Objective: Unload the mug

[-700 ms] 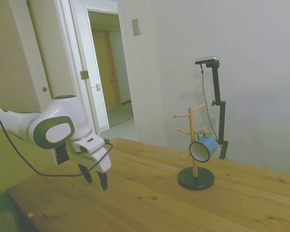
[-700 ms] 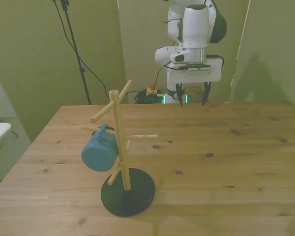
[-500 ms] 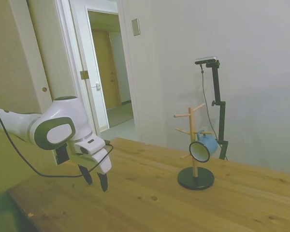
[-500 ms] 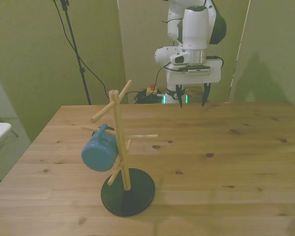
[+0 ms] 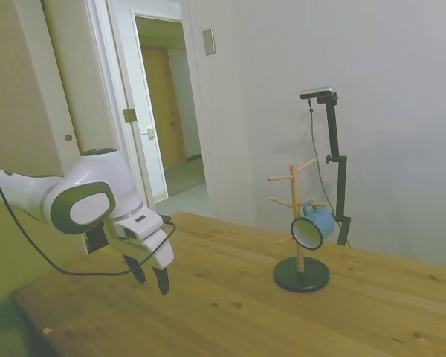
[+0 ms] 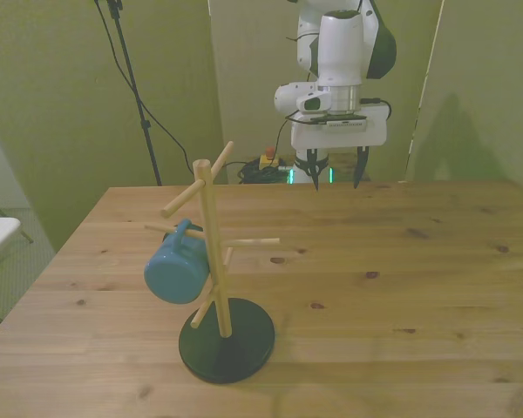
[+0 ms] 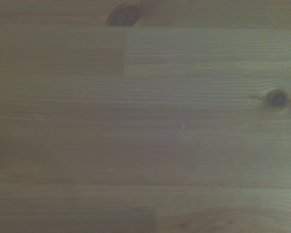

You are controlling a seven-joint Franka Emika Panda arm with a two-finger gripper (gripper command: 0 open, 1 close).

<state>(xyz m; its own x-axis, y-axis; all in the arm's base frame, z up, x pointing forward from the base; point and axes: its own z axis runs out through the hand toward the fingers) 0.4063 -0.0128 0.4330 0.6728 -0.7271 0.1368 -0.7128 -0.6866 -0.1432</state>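
Nothing was done yet: the mug (image 6: 176, 275) hung on the rack (image 6: 211, 252), well apart from the gripper (image 6: 335, 169), which hovered spread and empty over the table (image 6: 436, 279).

Knotty, matt pale wooden table (image 6: 436, 287) with visible grain, mug (image 6: 176, 273) in smooth teal enamel-like finish, rack (image 6: 211, 252) of light bare wooden pegs on a matt black round base, gripper (image 6: 334, 171) in glossy white plastic with dark fingers
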